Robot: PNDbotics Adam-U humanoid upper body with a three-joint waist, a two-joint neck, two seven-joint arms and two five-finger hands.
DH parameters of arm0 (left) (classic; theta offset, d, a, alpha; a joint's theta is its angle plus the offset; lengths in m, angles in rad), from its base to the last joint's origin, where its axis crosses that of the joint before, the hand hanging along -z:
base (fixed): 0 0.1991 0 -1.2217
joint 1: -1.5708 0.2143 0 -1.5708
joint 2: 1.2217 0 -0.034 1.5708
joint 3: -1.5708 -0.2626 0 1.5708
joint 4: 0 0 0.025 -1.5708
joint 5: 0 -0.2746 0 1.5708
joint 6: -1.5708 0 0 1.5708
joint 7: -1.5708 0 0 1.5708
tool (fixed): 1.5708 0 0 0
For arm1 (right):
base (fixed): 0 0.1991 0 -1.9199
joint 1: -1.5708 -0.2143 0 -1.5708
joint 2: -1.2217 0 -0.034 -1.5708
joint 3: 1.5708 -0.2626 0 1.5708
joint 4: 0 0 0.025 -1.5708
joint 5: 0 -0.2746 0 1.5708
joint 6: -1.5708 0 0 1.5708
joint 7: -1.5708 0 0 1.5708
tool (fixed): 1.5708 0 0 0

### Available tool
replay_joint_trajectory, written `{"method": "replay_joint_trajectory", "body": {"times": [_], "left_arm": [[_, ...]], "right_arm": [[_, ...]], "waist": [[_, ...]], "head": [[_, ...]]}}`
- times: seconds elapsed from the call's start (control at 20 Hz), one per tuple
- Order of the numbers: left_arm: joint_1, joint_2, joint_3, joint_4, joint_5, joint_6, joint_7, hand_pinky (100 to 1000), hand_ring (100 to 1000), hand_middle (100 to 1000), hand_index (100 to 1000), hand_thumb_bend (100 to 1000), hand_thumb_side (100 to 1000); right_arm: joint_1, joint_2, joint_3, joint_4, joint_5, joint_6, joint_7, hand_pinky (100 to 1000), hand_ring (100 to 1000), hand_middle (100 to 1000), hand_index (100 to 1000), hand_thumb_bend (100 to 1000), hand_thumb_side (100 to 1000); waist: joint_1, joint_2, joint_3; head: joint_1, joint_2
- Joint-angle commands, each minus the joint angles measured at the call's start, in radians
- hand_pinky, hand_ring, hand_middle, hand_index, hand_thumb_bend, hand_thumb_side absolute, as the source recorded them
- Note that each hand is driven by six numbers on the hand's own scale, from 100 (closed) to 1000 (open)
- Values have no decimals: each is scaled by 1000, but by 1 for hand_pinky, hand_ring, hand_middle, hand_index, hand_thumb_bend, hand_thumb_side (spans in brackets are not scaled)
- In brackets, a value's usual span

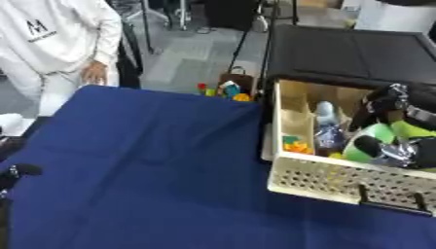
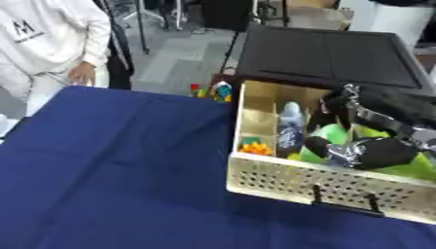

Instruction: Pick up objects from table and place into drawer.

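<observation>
Inside the drawer (image 2: 289,182), right hand (image 2: 374,148), fingers (image 2: 322,145) wrapping green object (image 2: 330,133)

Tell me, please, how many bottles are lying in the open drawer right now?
1 that I can see: a clear bottle lying in a middle compartment of the drawer. The right hand, over a green object, hides the drawer's right part, so more could be there.

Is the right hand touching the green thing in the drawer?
Touching. The right eye view shows the right hand over the drawer, its fingers curled round the green thing.
</observation>
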Motion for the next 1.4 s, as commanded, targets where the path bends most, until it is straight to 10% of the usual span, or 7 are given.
{"method": "replay_joint_trajectory", "body": {"times": [0.05, 0.65, 1.4], "left_arm": [[-9, 9, 0, -13, -3, 6, -4, 582, 803, 843, 847, 130, 1000], [-9, 3, -5, -13, 3, 22, -17, 577, 799, 839, 844, 113, 1000], [-16, -11, -11, -13, 0, 49, -30, 574, 799, 838, 843, 101, 1000]], "right_arm": [[-8, -26, -12, 0, 29, -12, -20, 346, 474, 472, 653, 354, 878], [-8, -82, -9, -5, 132, -55, -47, 373, 509, 505, 683, 424, 632], [-10, -123, -28, -10, 244, -82, -147, 368, 531, 490, 686, 288, 700]], "waist": [[5, -10, -1], [3, -12, 4], [-3, -7, 9]], "head": [[4, -11], [11, -15], [17, -27]]}}
